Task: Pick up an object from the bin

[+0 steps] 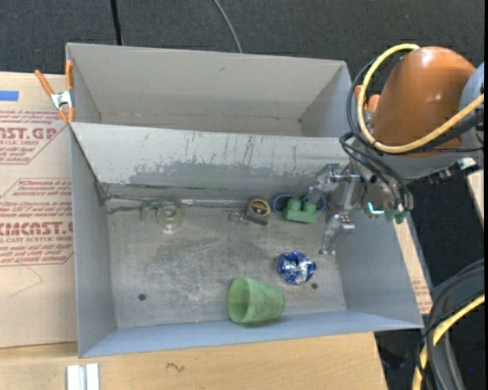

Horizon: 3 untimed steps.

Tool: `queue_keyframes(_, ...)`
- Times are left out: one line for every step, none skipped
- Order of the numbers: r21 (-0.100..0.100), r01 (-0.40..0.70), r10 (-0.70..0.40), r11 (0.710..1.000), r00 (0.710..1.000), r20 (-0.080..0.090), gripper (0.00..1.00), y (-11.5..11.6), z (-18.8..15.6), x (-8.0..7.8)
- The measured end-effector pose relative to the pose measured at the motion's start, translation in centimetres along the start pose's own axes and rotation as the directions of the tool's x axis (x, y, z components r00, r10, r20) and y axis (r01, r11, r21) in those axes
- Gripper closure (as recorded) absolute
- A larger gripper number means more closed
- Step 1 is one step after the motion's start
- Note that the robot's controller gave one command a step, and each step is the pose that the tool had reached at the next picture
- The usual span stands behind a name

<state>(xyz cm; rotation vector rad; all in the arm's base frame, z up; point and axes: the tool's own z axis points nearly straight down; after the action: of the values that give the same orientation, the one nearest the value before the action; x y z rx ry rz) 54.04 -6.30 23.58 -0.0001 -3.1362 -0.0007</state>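
Several loose things lie in the grey metal bin (pixel 93 258), and my gripper (pixel 333 226) hangs low over its floor, up and to the right of the green cup (pixel 254 301). I cannot tell whether it is open or closed.

The likeliest pick, as I judge it, is the green block (pixel 302 211), which sits above and right of the cup and just left of my gripper. To do this well I would centre over the block before going down. I would also stay off the back wall, and off the small blue piece (pixel 281 204) that touches the block on the side nearer the cup.

As for the bin's contents, the cup is the biggest and lies on its side. A crumpled blue ball (pixel 295 268) comes next and rests just above and right of the cup, apart from it. A small brass-coloured round thing (pixel 259 210) sits straight above the cup, and a clear ring-shaped piece (pixel 169 215) lies well up and to its left.
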Motion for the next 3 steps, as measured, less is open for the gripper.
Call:
queue_keyframes(-0.002,-0.064,0.064,0.998,0.998,0.007,0.00,4.9,13.3,0.9)
queue_keyframes(0.000,0.157,-0.157,0.988,0.988,0.009,0.00,-4.2,16.4,3.9)
queue_keyframes(0.002,0.159,-0.159,0.987,0.987,0.009,1.00,-4.1,16.3,3.8)
